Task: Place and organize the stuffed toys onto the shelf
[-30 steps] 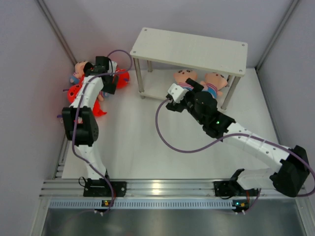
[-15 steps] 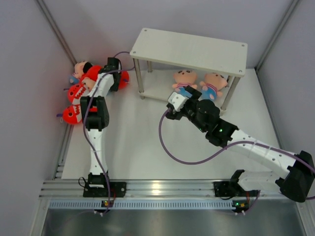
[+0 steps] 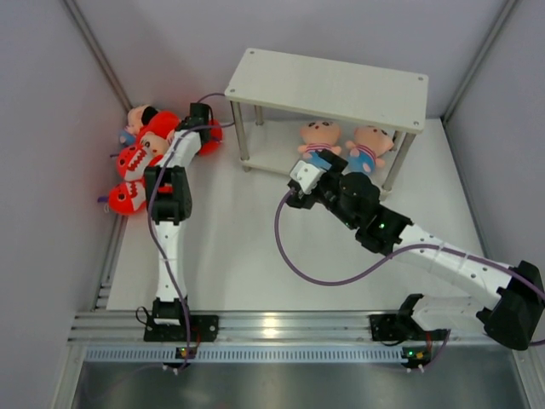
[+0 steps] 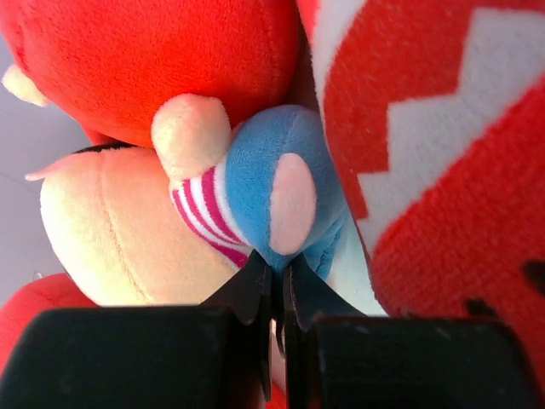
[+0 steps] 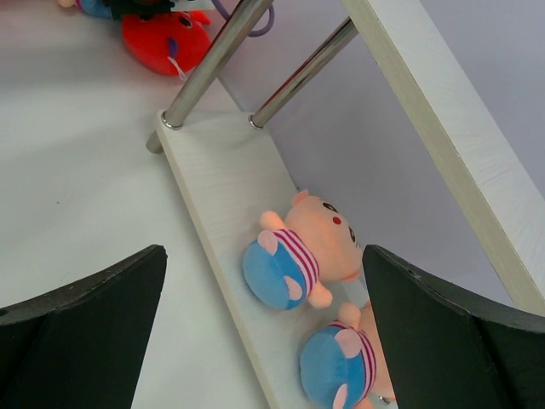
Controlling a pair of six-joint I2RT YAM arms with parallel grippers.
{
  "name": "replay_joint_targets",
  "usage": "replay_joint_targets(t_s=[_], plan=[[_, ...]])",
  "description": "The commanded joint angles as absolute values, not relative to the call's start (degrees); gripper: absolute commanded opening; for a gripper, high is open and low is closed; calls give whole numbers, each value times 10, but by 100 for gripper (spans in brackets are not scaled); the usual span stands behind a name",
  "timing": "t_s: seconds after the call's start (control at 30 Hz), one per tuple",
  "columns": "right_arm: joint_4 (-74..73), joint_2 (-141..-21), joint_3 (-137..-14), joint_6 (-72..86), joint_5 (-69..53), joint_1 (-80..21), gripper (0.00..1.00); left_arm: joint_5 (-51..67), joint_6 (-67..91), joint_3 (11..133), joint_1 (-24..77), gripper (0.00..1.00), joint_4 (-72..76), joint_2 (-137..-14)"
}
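2 dolls [image 3: 321, 136] lie side by side on the shelf [image 3: 328, 85] lower tier, so that part looks done. Remaining: 2 dolls [image 4: 255, 187] and red sharks [image 3: 128, 196] piled by the left wall. Left gripper [image 4: 278, 285] is pressed together at one doll's blue bottom; right gripper [image 5: 263, 248] is spread and empty.

The shelf [image 3: 328, 85] stands at the back of the table [image 3: 230, 247]. Two dolls [image 3: 320, 136] lie side by side on its lower tier, toward the right end. Left of the shelf, sharks [image 3: 128, 198] and two more dolls are heaped against the wall [image 3: 51, 128].
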State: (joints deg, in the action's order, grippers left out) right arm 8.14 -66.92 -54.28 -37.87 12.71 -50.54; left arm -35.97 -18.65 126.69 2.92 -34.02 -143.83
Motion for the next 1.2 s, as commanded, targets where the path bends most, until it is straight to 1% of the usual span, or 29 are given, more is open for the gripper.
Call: replay_joint_targets(t_s=[0.0,0.07,0.1,0.13,0.23,0.27,0.3,0.37,0.4,0.43,0.47,0.5,0.53,0.63,0.77,0.8,0.93,0.97,1.0,1.07,1.1,1.17], plan=[[86,-669,-546,-365,117,-514,100,-355,-192,1271,5,0,-280,-1435],[83,-665,-545,-358,119,-515,99,-333,-186,1224,-3,0,-280,-1395],[81,-660,-544,-356,120,-515,99,-296,-182,1204,-16,0,-280,-1374],[79,-658,-541,-353,121,-519,100,-270,-179,1155,-25,0,-281,-1327],[76,-641,-536,-346,125,-524,99,-169,-194,1066,-37,0,-282,-1197],[76,-629,-529,-342,125,-529,99,-137,-221,995,-37,0,-283,-1160],[76,-624,-526,-340,127,-531,99,-95,-231,963,-36,0,-283,-1085],[80,-612,-512,-333,129,-534,99,-51,-261,877,-36,0,-299,-1018],[80,-601,-508,-330,131,-536,99,-30,-272,857,-36,0,-316,-960],[79,-596,-502,-329,132,-539,99,21,-284,836,-37,0,-333,-935],[80,-590,-498,-323,132,-544,99,39,-307,809,-36,0,-348,-911],[79,-578,-497,-322,131,-547,99,63,-319,797,-35,0,-394,-870],[78,-575,-491,-322,130,-549,99,110,-349,788,-34,0,-416,-850],[74,-560,-486,-321,135,-563,99,165,-412,737,-28,0,-473,-775],[70,-548,-483,-319,141,-580,99,189,-503,669,37,0,-517,-696],[69,-547,-483,-319,147,-582,99,185,-516,657,75,0,-520,-673],[61,-543,-482,-318,161,-589,100,167,-527,659,185,0,-581,-698],[60,-542,-481,-318,163,-591,99,152,-525,656,209,0,-579,-703],[60,-543,-480,-317,167,-592,99,116,-523,653,270,0,-580,-714],[58,-547,-480,-317,172,-593,99,57,-507,656,341,0,-577,-727],[55,-548,-480,-318,179,-594,99,-13,-505,665,409,0,-574,-743],[47,-553,-483,-317,185,-596,99,-67,-504,678,455,0,-547,-760]])
